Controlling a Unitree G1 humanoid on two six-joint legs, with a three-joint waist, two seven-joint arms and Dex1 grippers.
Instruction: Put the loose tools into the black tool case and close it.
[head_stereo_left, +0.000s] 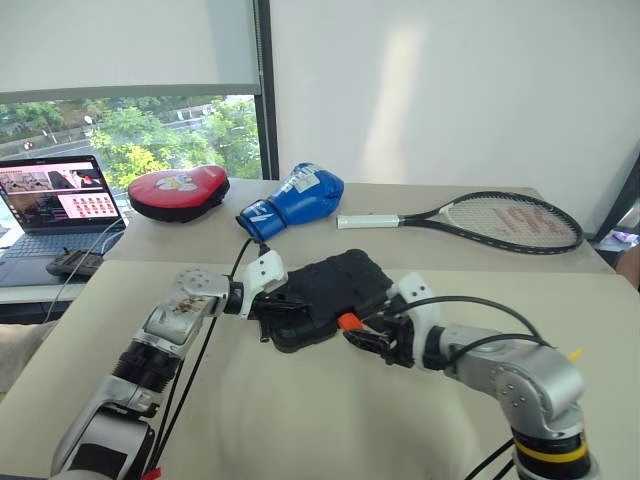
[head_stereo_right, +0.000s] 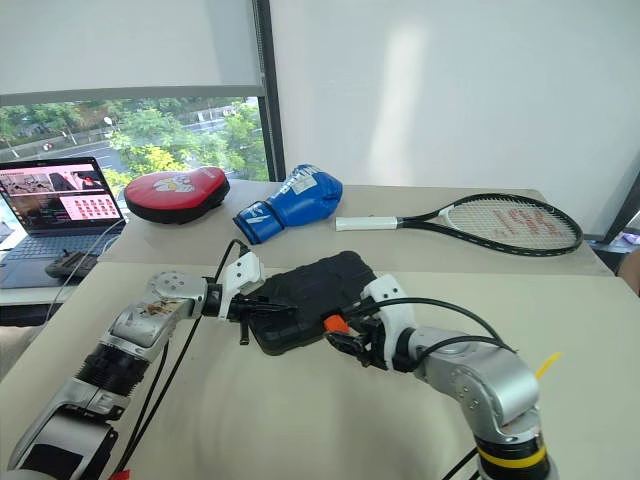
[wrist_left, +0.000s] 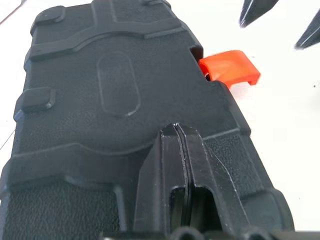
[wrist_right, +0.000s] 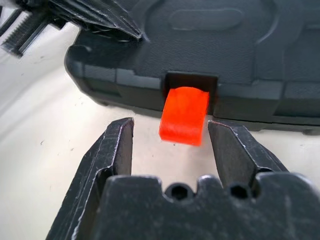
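**Head views.** You will find the black tool case (head_stereo_left: 322, 295) lying shut on the near table (head_stereo_left: 330, 420), lid on top, between the two arms. No loose tools lie on the tabletop around it, so judge the loading step complete. The left gripper (head_stereo_left: 262, 300) rests at the case's left end; the right gripper (head_stereo_left: 368, 338) sits at the front edge, just beside the orange latch (head_stereo_left: 347, 321). The tennis racket (head_stereo_left: 480, 220), boxing glove (head_stereo_left: 295, 200), red pad (head_stereo_left: 178, 191) and laptop (head_stereo_left: 58, 205) lie well apart, on the far side.

**Left wrist view.** The left jaws are pressed together, holding nothing, their tips lying over the textured lid. Treat this as a steadying press.

**Right wrist view.** The right jaws stand apart, one finger on each side of the latch, touching neither side. The latch projects outward from its recess and looks unfastened.

**Remaining work.** Judge the task nearly finished: you have only to press the latch home to secure the case.
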